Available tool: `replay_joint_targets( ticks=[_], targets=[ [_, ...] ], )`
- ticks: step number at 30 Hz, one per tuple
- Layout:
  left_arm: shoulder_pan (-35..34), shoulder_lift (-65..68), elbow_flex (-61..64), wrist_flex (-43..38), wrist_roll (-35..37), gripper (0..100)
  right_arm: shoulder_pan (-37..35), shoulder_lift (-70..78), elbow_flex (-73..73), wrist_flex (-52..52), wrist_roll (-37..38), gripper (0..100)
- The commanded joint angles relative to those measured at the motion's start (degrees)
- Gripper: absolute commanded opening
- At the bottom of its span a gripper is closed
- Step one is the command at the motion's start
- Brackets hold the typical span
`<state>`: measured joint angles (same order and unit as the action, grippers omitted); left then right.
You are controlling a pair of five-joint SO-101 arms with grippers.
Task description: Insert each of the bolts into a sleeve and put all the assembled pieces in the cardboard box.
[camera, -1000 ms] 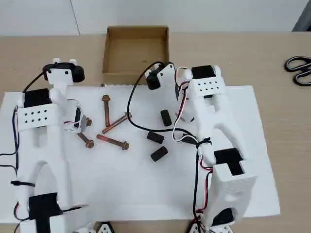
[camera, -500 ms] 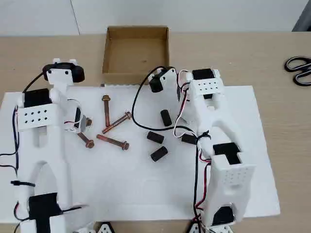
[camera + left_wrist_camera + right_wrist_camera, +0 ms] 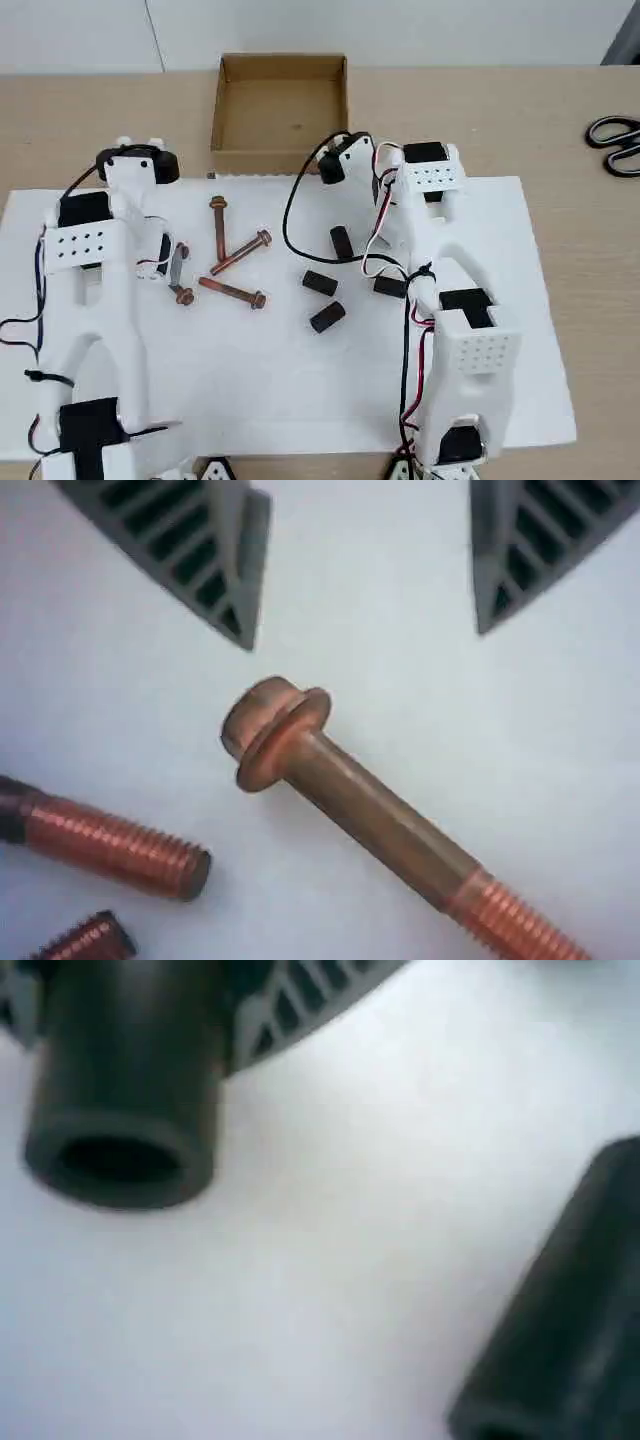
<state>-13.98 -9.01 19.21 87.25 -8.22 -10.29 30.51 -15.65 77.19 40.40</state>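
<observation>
Several copper bolts lie on the white sheet. My left gripper hangs open just above the leftmost bolt, its head below the gap between the fingers; from above, this left gripper is by that bolt. Other bolts lie beside it. Several black sleeves lie mid-sheet. One sleeve sits right at my right gripper, open end toward the camera, and another sleeve lies close by. The cardboard box stands empty at the back.
Scissors lie on the wooden table at the far right. Black and red cables from the right arm loop over the sheet between bolts and sleeves. A sleeve lies against the right arm.
The left arm has shifted toward the bolts, its gripper now over the leftmost bolt. The right arm's wrist has moved a little to the right.
</observation>
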Motion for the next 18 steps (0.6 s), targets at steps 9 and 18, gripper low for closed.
replay_joint_targets(
  ticks=[9,18],
  targets=[
    [0.26,-0.62,-0.04,-0.62,-0.09,14,-0.57,-0.04,-12.92,10.24,-1.85,0.6],
    [3.96,-0.09,-6.99,3.96,3.52,8,1.01,-1.01,-27.08,22.11,-10.46,0.3]
  ],
)
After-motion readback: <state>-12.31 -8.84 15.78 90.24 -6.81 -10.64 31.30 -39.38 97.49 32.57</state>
